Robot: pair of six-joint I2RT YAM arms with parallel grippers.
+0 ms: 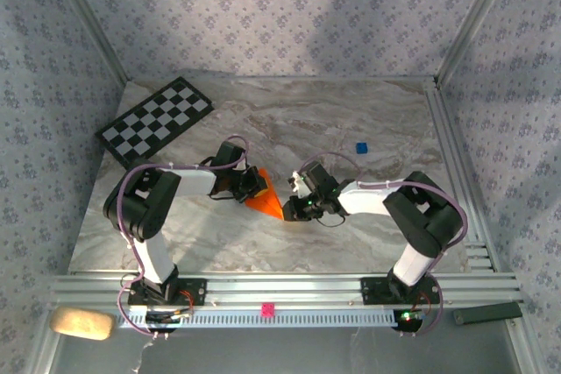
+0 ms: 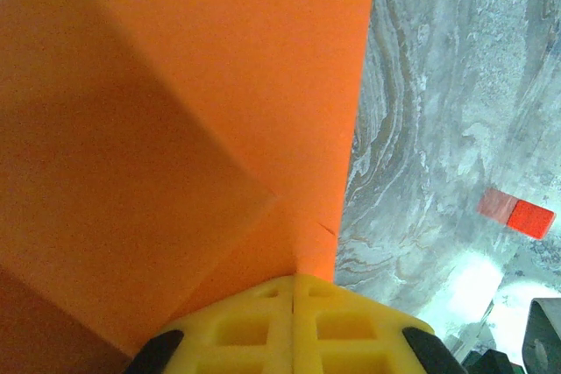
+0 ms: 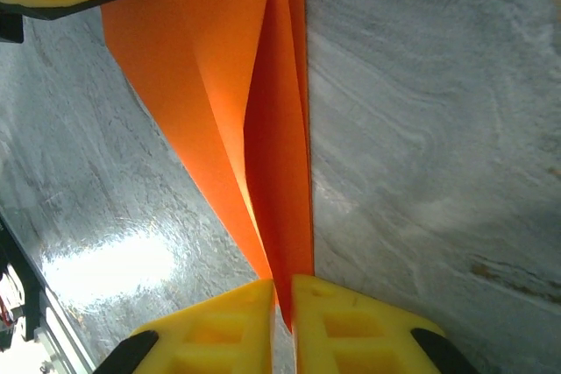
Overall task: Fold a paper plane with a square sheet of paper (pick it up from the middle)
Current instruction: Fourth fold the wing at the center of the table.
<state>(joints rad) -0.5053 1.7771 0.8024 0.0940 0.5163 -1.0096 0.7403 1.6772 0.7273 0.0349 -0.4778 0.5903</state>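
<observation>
Marble tabletop (image 1: 351, 120), arms bent inward: left gripper (image 2: 294, 288) closed at wide end of orange paper (image 2: 219, 85), right gripper (image 3: 282, 293) part open around its tip.

The top external camera looks down from above and behind the arm bases (image 1: 162, 293), which sit at the bottom of its frame, and takes in the whole table (image 1: 351, 243) from afar. The left wrist camera hangs very close over the orange paper (image 2: 175, 172), the left gripper (image 2: 294, 285) at its bottom edge, and the right wrist camera is equally close, the right gripper (image 3: 282, 291) at its bottom edge. All three views share that paper.
</observation>
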